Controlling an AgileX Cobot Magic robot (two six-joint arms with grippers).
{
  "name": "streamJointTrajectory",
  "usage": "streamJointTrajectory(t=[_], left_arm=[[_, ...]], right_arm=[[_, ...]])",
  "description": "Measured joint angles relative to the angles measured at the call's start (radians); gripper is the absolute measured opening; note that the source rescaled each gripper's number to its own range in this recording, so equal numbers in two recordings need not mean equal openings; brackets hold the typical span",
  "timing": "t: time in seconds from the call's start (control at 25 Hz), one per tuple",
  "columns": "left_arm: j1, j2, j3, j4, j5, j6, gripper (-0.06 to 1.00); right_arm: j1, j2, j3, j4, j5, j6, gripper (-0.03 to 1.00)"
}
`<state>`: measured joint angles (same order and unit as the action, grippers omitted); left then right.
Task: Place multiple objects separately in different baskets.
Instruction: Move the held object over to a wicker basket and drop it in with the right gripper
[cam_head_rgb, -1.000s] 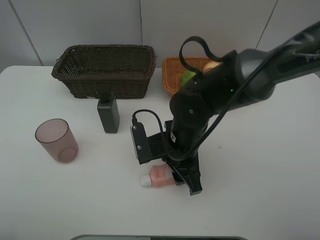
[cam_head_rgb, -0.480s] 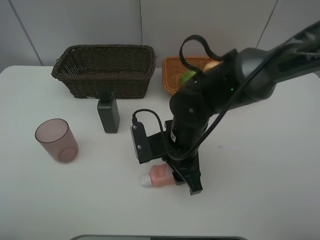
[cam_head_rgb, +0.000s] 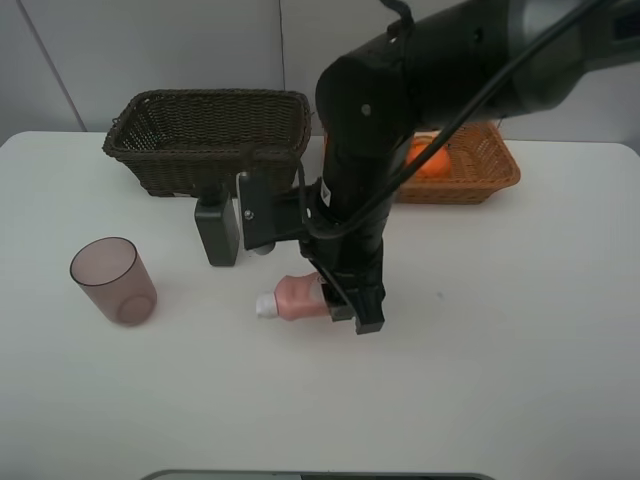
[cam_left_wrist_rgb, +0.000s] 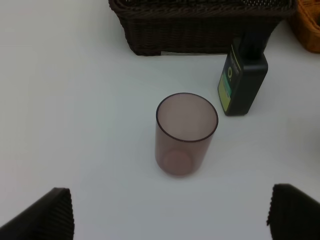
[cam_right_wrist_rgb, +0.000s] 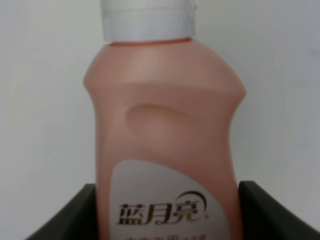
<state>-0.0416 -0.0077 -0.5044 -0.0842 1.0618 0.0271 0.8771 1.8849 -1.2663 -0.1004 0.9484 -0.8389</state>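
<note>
Right wrist view: the pink squeeze bottle (cam_right_wrist_rgb: 162, 130) is pinched at its label end by the right tool (cam_head_rgb: 338, 305), above the white table. It is best lifted clear of the dark brown basket's rim before release. The left tool (cam_left_wrist_rgb: 170, 212) is spread.

Dark bottle (cam_head_rgb: 218, 232) stands just before brown basket (cam_head_rgb: 200, 165).

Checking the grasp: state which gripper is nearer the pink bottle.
Right. The right gripper is shut on the pink bottle; the left gripper, jaws open, faces the cup, outside the high view.
</note>
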Motion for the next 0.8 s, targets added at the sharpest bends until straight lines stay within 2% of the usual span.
streamJointTrajectory(t=[0.24, 0.4, 0.64, 0.8], left_arm=[[0.0, 0.0, 0.0, 0.0, 0.0, 0.0, 1.0], [0.0, 0.0, 0.0, 0.0, 0.0, 0.0, 1.0], [0.0, 0.0, 0.0, 0.0, 0.0, 0.0, 1.0], [0.0, 0.0, 0.0, 0.0, 0.0, 0.0, 1.0]], right_arm=[[0.0, 0.0, -0.115, -0.006, 0.052, 0.114, 0.02], [-0.011, 0.001, -0.195, -0.012, 0.064, 0.233, 0.02], [-0.063, 0.065, -0.372, -0.009, 0.11, 0.498, 0.02], [-0.099, 0.117, -0.476, -0.009, 0.073, 0.659, 0.02]])
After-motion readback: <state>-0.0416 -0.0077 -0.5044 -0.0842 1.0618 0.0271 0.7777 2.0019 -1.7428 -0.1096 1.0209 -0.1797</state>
